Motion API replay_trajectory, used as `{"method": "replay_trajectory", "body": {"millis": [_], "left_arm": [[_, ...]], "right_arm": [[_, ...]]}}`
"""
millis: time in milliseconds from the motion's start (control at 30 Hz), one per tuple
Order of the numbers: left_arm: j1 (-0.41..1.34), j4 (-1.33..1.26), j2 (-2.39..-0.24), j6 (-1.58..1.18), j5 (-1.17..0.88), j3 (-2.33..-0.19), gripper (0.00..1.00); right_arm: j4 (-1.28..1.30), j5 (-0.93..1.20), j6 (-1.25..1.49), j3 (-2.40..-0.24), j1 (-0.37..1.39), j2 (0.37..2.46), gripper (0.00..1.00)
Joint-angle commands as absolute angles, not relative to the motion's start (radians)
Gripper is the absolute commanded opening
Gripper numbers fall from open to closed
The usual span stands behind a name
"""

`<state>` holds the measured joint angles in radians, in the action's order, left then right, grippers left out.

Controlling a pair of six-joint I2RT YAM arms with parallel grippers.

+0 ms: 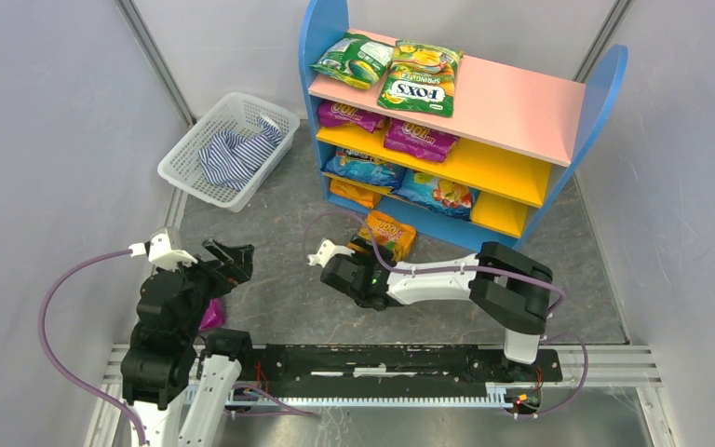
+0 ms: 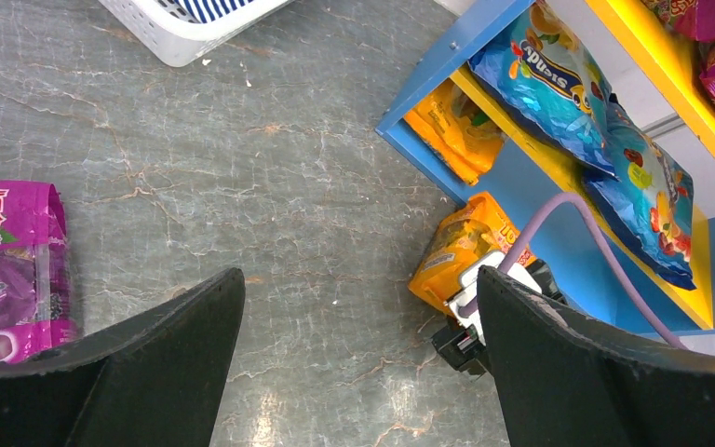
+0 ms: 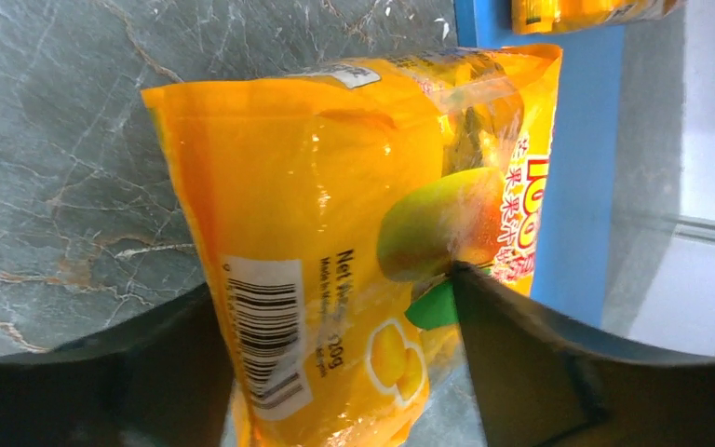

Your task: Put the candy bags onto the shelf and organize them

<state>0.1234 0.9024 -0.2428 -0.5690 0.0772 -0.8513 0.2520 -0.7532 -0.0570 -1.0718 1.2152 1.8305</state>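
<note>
1. The right gripper (image 3: pixel 332 279) is low on the grey marbled table (image 1: pixel 279 233), just in front of the shelf (image 1: pixel 521 107). Its jaws are spread wide.
2. An orange candy bag (image 3: pixel 335 186) lies on the table between those jaws, with the barcode and a mango picture facing the wrist camera. Its far side is against the shelf's blue base.
3. The right finger's tip meets the bag's printed face. Whether it presses there or only overlaps it is hard to tell from this angle.
4. The left gripper (image 2: pixel 358 279) hangs over bare table at the near left. Its fingers are far apart and nothing is between them.
5. A purple candy bag (image 2: pixel 5 270) lies flat on the table just left of the left gripper, close to that arm's base.
6. On the shelf's pink top board, a green bag (image 1: pixel 354 58) and the green-yellow FOX'S bag (image 1: pixel 421 77) lie side by side at the left end.
7. Two purple bags (image 1: pixel 349 116) (image 1: pixel 419 138) lie on the yellow middle board.
8. Below them are two blue bags (image 1: pixel 365 168) (image 1: pixel 439 193). Another orange bag (image 1: pixel 354 193) is tucked under the left one.
9. A white mesh basket (image 1: pixel 186 172) holding a blue-white striped cloth (image 1: pixel 239 154) sits on the table left of the shelf, well apart from both arms.
</note>
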Motion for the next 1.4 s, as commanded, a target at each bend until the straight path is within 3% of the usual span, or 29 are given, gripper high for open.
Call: {"method": "replay_trajectory", "body": {"millis": [0, 233, 400, 500, 700, 1000, 1367], "left_arm": [[0.115, 0.868, -0.248, -0.543, 0.084, -0.865, 1.00], [0.115, 0.864, -0.260, -0.543, 0.083, -0.866, 1.00], [0.115, 0.859, -0.267, -0.537, 0.071, -0.865, 1.00], [0.114, 0.857, -0.266, -0.536, 0.068, -0.865, 1.00], [0.114, 0.857, -0.252, -0.532, 0.063, -0.865, 1.00], [0.115, 0.855, -0.235, -0.528, 0.055, -0.865, 1.00], [0.117, 0.854, -0.232, -0.525, 0.048, -0.866, 1.00]], "right_arm": [[0.251, -0.893, -0.103, -1.114, 1.252, 1.836, 0.70], [0.204, -0.949, -0.163, -1.019, 1.265, 1.728, 0.47], [0.186, -0.996, -0.255, -0.976, 1.264, 1.665, 0.45], [0.158, -1.007, -0.318, -0.950, 1.249, 1.632, 0.34], [0.111, -0.973, -0.452, -0.946, 1.174, 1.583, 0.22], [0.007, -0.970, -0.610, -0.951, 1.075, 1.550, 0.20], [-0.490, -0.854, -0.849, -0.868, 0.903, 1.739, 0.17]]}}
